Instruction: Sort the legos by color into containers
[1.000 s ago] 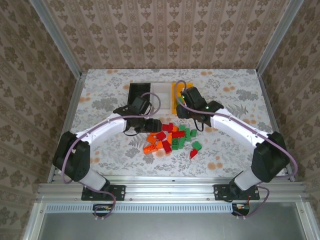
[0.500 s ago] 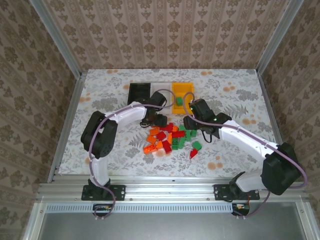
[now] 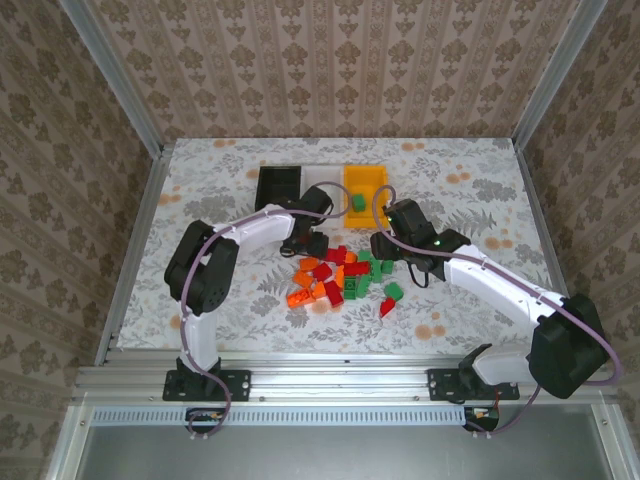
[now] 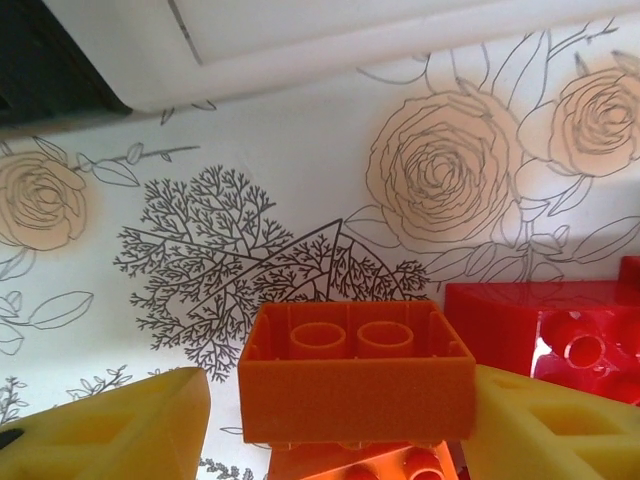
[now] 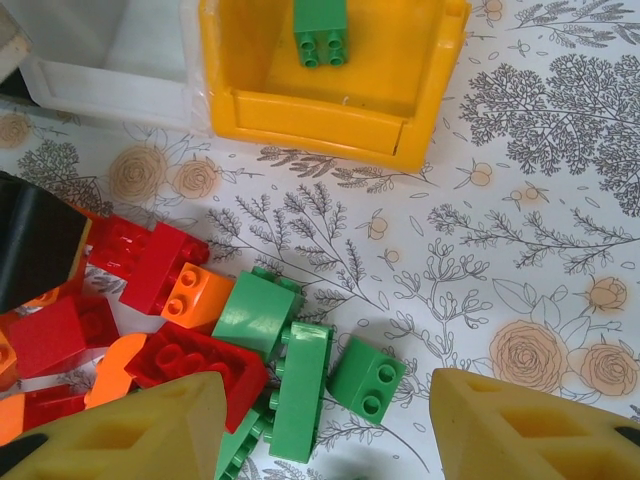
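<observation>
Both arms are bolted at the near edge of the counter (image 3: 200, 200). The left arm (image 3: 250, 228) reaches in from the near left corner and the right arm (image 3: 492, 284) from the near right corner. Both end over the legos (image 3: 335, 275), a loose heap of orange, red and green bricks at mid-counter, slightly closer to the near edge than to the far one. A stray red brick (image 3: 387, 308) lies just off the heap's near right side.

At the heap's far left side, the left fingers (image 4: 110, 430) stand on either side of an orange brick (image 4: 357, 375). One finger meets the brick's side. A sliver of counter shows between the other finger and the brick, so they are parted around it rather than pinching it. A second orange brick (image 4: 345, 462) sits under it, and a red block (image 4: 545, 325) lies just beside it.

At the heap's far right side, the right fingers (image 5: 530, 430) are spread wide, gripping nothing, above a cluster of green bricks (image 5: 300, 385) that touch one another.

Beyond the heap, three bins stand in a touching row toward the middle of the far edge. The black bin (image 3: 280, 185) is on the left, the white bin (image 3: 325, 175) in the middle and the yellow bin (image 3: 372, 180) on the right. One green lego (image 3: 357, 203) lies in the yellow bin, in its near half.
</observation>
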